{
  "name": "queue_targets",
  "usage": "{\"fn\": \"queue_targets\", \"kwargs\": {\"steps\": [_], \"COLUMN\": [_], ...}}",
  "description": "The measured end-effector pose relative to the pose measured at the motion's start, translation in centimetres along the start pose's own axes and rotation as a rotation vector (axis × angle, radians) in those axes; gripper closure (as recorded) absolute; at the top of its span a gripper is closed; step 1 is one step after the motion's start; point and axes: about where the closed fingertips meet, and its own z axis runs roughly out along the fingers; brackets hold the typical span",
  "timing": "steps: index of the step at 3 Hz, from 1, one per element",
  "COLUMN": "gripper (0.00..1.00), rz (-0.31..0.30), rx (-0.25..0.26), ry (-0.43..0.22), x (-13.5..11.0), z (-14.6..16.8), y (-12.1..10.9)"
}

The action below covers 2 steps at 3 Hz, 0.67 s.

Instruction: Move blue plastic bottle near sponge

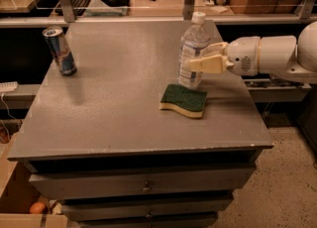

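Note:
The blue plastic bottle point(192, 43) is clear with a white cap and a pale label. It stands upright at the table's right side, its base just behind the sponge point(184, 100). The sponge lies flat, dark green on top with a yellow base. My gripper point(201, 57) reaches in from the right and is opening around the bottle at label height. One cream finger point(208, 64) crosses the bottle's front and the other sits behind it.
A blue-silver drink can point(60, 51) stands at the far left of the grey table point(114, 118). Drawers sit below the table's front edge. A shelf with a keyboard and clutter runs behind the table, with metal posts at its front.

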Motion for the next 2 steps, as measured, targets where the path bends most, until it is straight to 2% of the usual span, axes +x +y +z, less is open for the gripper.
{"fn": "queue_targets", "kwargs": {"steps": [2], "gripper": [0.35], "rz": [-0.006], "rx": [-0.104], "ry": [0.008], "x": [1.9], "z": [-0.4], "y": [2.3]}}
